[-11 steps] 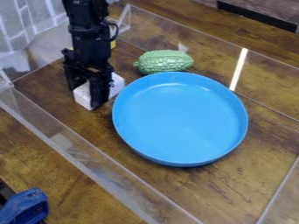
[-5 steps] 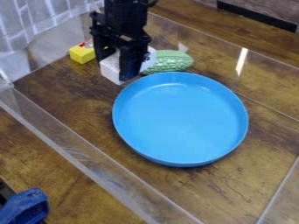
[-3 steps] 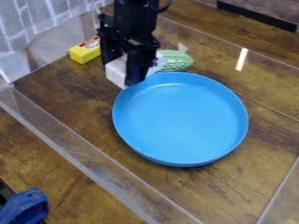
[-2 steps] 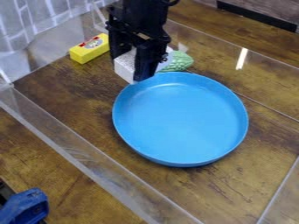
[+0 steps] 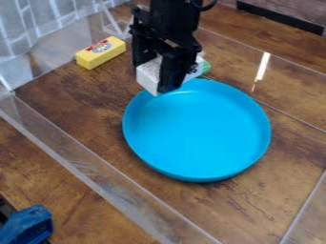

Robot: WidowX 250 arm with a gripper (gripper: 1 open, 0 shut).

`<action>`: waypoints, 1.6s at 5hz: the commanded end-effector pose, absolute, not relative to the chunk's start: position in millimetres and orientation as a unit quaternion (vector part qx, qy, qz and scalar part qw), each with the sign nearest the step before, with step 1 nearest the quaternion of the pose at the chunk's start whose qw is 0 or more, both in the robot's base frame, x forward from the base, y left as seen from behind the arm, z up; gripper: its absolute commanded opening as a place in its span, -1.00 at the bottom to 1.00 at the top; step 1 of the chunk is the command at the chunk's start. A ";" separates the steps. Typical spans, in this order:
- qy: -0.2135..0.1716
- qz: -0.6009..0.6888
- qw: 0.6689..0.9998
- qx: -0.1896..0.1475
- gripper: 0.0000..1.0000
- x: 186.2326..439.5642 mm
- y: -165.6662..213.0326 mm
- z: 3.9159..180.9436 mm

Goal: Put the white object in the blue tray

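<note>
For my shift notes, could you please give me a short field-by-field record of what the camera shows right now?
gripper: shut on the white object, pointing down
white object: held between the fingers, lifted over the blue tray's upper left rim
blue tray: on the wooden table, nothing lying in it
yellow block: on the table left of the arm, red label up
green object: mostly hidden behind the gripper
task step: white object not yet released

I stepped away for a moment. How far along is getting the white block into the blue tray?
Pickup looks done: the gripper is shut on the white block, lifted off the table. In hand: it hangs at the blue tray's upper left rim. Left: carry it further in, lower and release. The tray holds nothing yet.
</note>
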State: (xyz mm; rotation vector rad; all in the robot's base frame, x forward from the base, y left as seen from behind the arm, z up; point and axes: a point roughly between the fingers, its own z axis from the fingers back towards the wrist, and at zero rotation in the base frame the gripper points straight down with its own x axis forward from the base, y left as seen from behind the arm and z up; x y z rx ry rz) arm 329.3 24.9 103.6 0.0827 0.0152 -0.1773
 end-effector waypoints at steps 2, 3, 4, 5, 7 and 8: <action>-0.051 -0.111 0.991 0.057 -1.00 337.0 9.2 142.6; -0.051 -0.121 0.989 0.060 -1.00 336.7 4.5 144.5; -0.052 -0.133 0.988 0.063 -1.00 336.0 -2.3 147.7; -0.054 -0.144 0.986 0.066 -1.00 335.8 -8.9 149.7; -0.057 -0.161 0.983 0.065 -1.00 334.0 -26.0 152.1; -0.060 -0.171 0.982 0.061 -1.00 333.6 -34.7 152.1</action>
